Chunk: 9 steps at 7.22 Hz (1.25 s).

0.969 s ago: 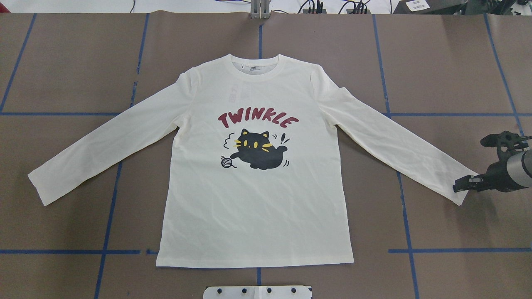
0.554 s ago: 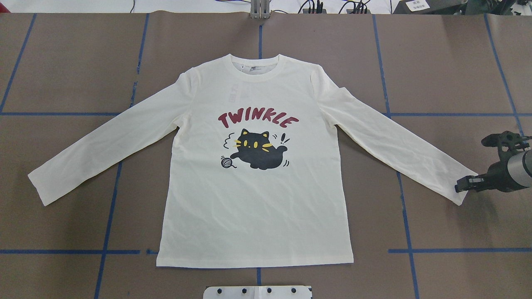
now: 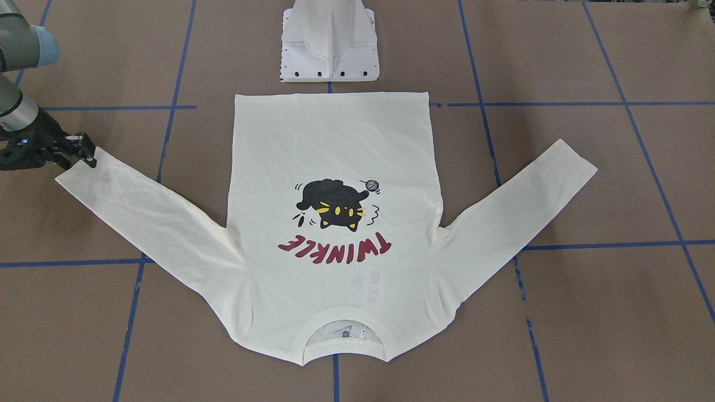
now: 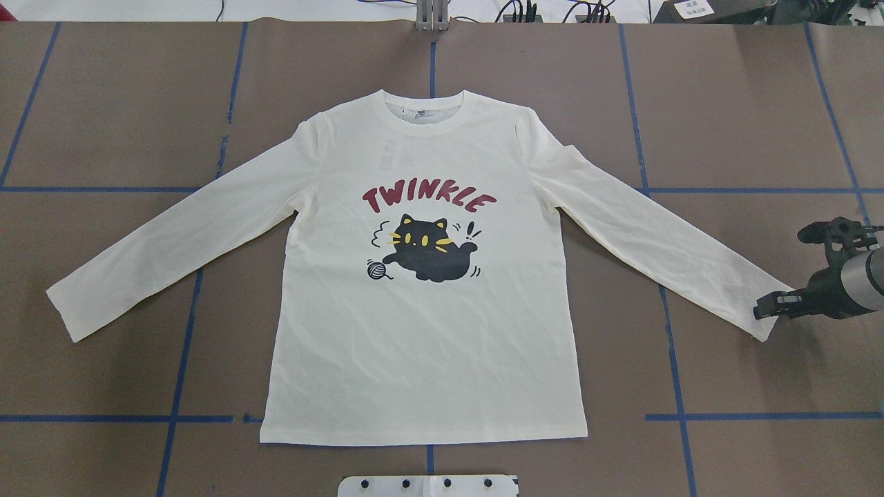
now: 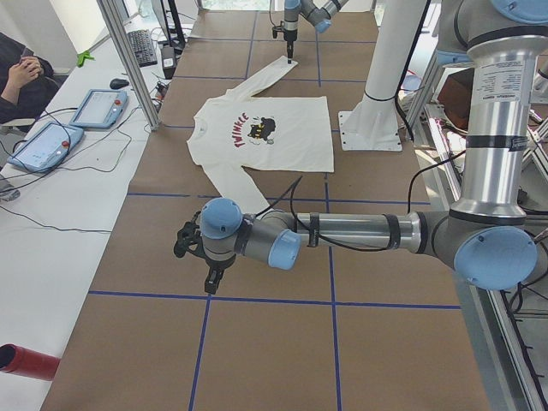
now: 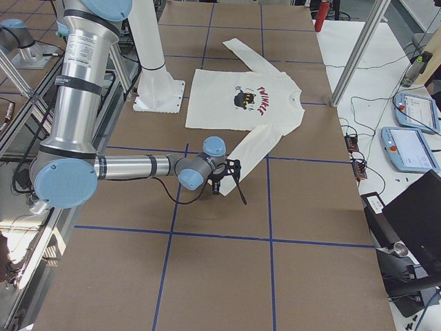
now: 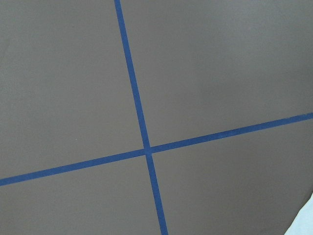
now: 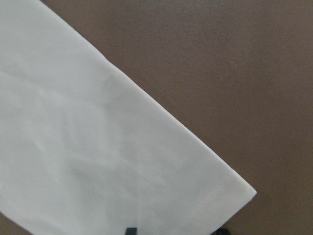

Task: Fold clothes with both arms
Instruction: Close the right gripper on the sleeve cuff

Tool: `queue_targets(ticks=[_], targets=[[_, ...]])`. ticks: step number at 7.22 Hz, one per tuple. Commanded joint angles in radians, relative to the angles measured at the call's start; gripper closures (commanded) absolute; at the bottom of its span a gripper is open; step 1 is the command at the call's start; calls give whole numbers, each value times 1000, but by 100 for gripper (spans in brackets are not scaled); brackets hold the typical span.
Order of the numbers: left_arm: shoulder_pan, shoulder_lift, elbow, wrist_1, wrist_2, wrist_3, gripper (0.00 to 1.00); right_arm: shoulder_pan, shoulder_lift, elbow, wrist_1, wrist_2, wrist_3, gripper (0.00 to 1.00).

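Note:
The cream long-sleeved T-shirt (image 4: 421,331) lies flat with the black cat print and red "TWINKLE" facing up, both sleeves spread out. My right gripper (image 4: 768,307) sits at the cuff (image 8: 195,196) of the sleeve on that side, also seen in the front-facing view (image 3: 85,152). Its fingertips (image 8: 131,230) stand apart at the wrist view's bottom edge, so it is open over the cuff. My left gripper (image 5: 210,276) hangs over bare table beyond the other sleeve's end. It shows only in the exterior left view, so I cannot tell its state.
The white pedestal base (image 3: 329,50) stands just behind the shirt's hem. Blue tape lines (image 7: 146,149) cross the brown table. Beyond the table's far edge, a side bench holds tablets (image 5: 51,141), cables and a person's hands (image 5: 21,73).
The right gripper has barely shifted at the cuff. The shirt lies as before.

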State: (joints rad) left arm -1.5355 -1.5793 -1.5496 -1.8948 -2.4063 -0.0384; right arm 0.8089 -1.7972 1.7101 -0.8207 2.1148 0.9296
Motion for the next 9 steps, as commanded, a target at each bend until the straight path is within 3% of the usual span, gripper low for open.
queue_targets(ticks=[1, 2, 3, 7, 9], targets=[[0, -1, -1, 0, -1, 0, 0, 3, -4, 14, 0, 4, 0, 86], [0, -1, -1, -1, -1, 0, 0, 3, -4, 14, 0, 2, 0, 89], [0, -1, -1, -1, -1, 0, 0, 4, -2, 17, -2, 4, 0, 100], [0, -1, -1, 0, -1, -2, 0, 18, 21, 77, 0, 11, 2, 100], [0, -2, -1, 0, -1, -2, 0, 42, 183, 66, -137, 55, 2, 100]])
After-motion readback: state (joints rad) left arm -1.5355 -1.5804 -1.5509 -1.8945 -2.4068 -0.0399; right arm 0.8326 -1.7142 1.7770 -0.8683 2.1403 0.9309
